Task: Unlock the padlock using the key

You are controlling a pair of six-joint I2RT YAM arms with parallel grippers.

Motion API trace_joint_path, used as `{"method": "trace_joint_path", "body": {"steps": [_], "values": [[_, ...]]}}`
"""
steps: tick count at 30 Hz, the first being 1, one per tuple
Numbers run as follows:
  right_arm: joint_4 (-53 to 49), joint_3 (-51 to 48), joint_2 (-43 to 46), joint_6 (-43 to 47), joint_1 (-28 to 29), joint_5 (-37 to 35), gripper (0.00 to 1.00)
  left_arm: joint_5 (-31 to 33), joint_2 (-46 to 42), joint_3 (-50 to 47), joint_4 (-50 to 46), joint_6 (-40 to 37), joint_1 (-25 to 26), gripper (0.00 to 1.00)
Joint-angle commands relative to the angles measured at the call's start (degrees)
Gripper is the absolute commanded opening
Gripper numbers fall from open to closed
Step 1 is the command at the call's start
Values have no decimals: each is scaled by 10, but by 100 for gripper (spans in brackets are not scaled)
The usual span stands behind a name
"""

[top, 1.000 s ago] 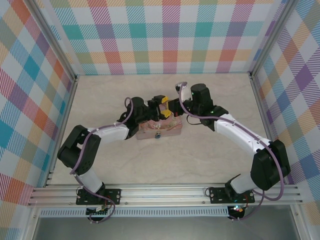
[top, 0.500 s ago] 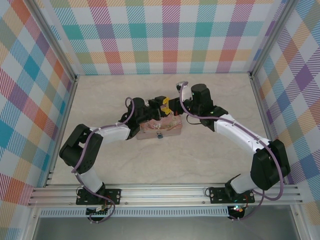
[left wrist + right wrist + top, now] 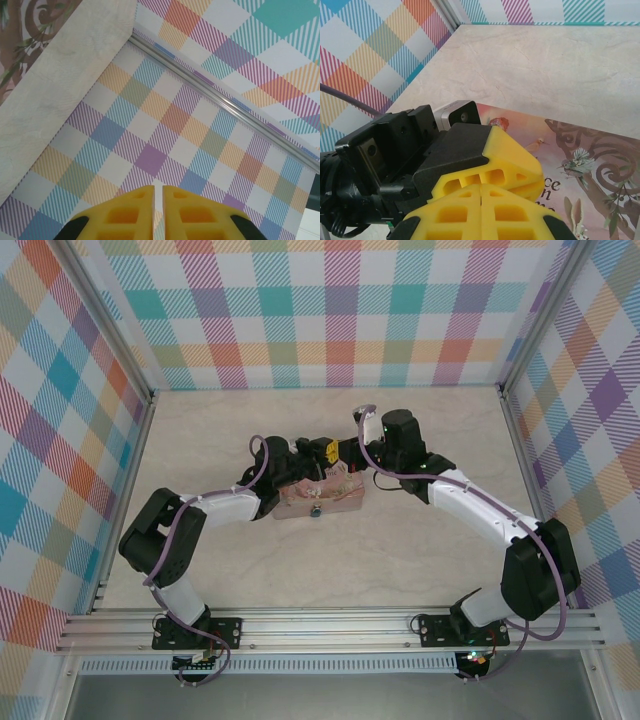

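Note:
The pink illustrated tin (image 3: 338,500) lies mid-table, and the tiny blue padlock (image 3: 315,510) hangs at its near side. Both grippers meet above the tin's far edge. My left gripper (image 3: 319,460) comes in from the left, and its yellow fingers (image 3: 135,210) are closed to a hairline slit, pointing at the plaid wall. My right gripper (image 3: 481,186) has its pads pressed together, with the left gripper's fingers (image 3: 512,155) touching just in front of them. The same right gripper (image 3: 336,453) reaches in from the right in the top view. The key is hidden.
The tin's bird-and-scroll lid (image 3: 585,165) spreads below the right gripper, and its corner (image 3: 45,12) shows in the left wrist view. Plaid walls (image 3: 340,310) enclose the beige table (image 3: 420,560). Open tabletop lies in front of the tin.
Both grippers have shifted slightly over the tin's far edge and stay tip to tip. Tin and padlock have not moved.

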State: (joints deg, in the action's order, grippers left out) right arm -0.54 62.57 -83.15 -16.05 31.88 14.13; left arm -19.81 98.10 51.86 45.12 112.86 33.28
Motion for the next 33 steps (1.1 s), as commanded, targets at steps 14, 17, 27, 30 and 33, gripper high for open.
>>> {"method": "trace_joint_path", "body": {"steps": [14, 17, 27, 30, 33], "values": [[-9, -10, 16, -7, 0, -18, 0, 5, 5, -6, 32, 91, 7, 12], [-11, -10, 17, -7, -1, -22, 0, 5, 5, -7, 31, 91, 7, 15], [-11, -14, 19, -9, -4, -23, 0, 5, 7, -8, 33, 92, 7, 14], [-11, -15, 21, -9, -5, -23, 0, 5, 8, -9, 33, 92, 7, 14], [-11, -17, 23, -10, -7, -25, 0, 6, 8, -9, 33, 93, 7, 14]]}}
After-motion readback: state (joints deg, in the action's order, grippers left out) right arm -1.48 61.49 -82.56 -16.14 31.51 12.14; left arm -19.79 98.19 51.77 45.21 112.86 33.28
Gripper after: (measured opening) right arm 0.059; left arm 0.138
